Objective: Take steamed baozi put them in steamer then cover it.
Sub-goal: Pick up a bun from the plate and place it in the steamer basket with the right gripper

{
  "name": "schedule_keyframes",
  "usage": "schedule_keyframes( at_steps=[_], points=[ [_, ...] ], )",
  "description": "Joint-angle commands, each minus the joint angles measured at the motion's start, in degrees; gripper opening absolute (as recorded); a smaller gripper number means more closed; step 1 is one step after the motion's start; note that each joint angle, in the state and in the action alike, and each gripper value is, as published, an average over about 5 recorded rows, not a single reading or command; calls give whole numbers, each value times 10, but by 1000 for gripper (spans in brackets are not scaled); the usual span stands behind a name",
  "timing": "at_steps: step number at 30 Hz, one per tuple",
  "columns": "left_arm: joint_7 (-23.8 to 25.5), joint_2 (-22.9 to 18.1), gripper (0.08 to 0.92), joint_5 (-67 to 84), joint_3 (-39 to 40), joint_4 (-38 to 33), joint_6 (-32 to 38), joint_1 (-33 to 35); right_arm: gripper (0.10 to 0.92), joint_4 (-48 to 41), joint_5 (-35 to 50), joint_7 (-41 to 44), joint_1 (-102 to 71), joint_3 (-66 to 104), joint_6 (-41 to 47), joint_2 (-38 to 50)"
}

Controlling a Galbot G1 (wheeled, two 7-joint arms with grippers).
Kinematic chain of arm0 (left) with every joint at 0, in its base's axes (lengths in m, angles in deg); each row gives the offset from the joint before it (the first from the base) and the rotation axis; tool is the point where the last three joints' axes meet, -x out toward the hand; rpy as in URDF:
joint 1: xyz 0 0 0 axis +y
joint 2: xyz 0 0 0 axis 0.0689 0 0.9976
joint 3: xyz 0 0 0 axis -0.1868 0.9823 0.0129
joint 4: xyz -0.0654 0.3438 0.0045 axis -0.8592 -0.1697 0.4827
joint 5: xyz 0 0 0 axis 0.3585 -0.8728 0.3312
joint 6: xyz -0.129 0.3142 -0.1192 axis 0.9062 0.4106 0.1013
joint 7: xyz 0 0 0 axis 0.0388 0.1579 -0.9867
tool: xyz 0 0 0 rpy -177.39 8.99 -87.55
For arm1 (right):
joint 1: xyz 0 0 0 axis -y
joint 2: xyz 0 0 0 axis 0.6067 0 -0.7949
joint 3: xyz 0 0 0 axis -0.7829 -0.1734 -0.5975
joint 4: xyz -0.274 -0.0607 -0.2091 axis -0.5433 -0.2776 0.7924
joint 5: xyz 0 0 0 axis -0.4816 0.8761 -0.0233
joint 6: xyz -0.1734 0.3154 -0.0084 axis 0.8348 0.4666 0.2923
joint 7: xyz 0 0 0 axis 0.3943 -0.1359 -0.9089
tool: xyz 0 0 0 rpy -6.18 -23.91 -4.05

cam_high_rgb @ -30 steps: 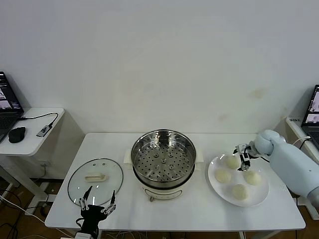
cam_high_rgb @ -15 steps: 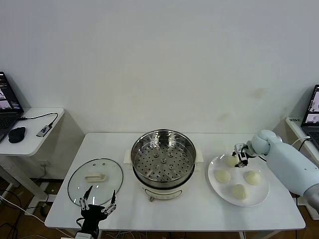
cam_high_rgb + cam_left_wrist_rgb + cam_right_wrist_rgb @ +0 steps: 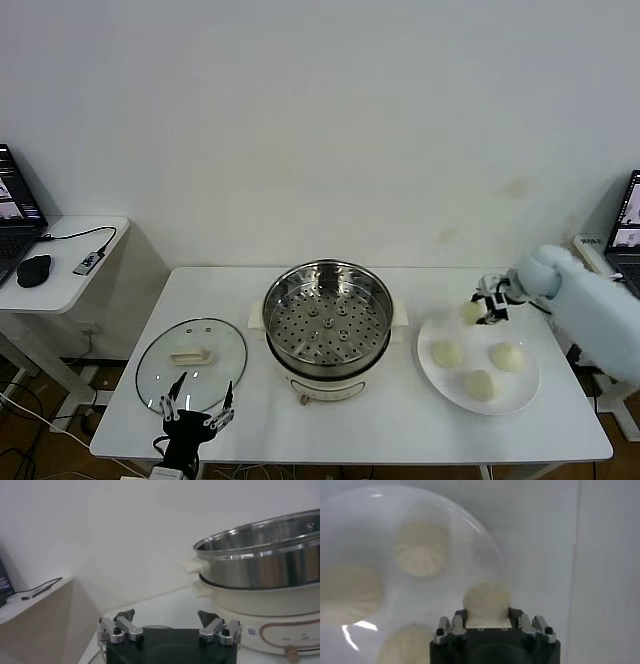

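Note:
My right gripper (image 3: 484, 309) is shut on a cream-white baozi (image 3: 471, 312) and holds it lifted just above the far left rim of the white plate (image 3: 520, 392). The right wrist view shows that baozi (image 3: 486, 602) between the fingers. Three more baozi lie on the plate: one (image 3: 446, 353), one (image 3: 506, 356) and one (image 3: 481, 384). The steel steamer (image 3: 328, 318) with its perforated tray stands open and empty at the table's middle, left of the plate. The glass lid (image 3: 191, 363) lies flat at the front left. My left gripper (image 3: 196, 413) is open, parked by the lid's front edge.
A side desk at the far left holds a mouse (image 3: 33, 270), a cable and a laptop (image 3: 12, 215). Another laptop (image 3: 626, 228) stands at the far right. The white wall rises behind the table. The steamer's cream base (image 3: 250, 610) is at the right of the left wrist view.
My right gripper has closed on the far left baozi and lifted it off the plate, moving slightly up. The left arm has not moved.

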Motion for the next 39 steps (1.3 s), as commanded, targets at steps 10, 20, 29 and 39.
schedule_keyframes(
  at_steps=[10,20,29,39],
  points=[
    [-6,-11,823,127,-14,-8,-1,2,543,117,250,-12,296,-237,-27,-68],
    [-8,-23,823,113,-25,-7,-1,-4,551,67,206,-53,291,-305,-124,-213],
    [-9,-25,823,111,-29,-7,-2,-7,552,10,70,-75,259,-344,-229,-294],
    [-8,-21,823,110,-31,-7,-4,-9,551,-66,-57,-103,232,-341,-308,-350]
  ],
)
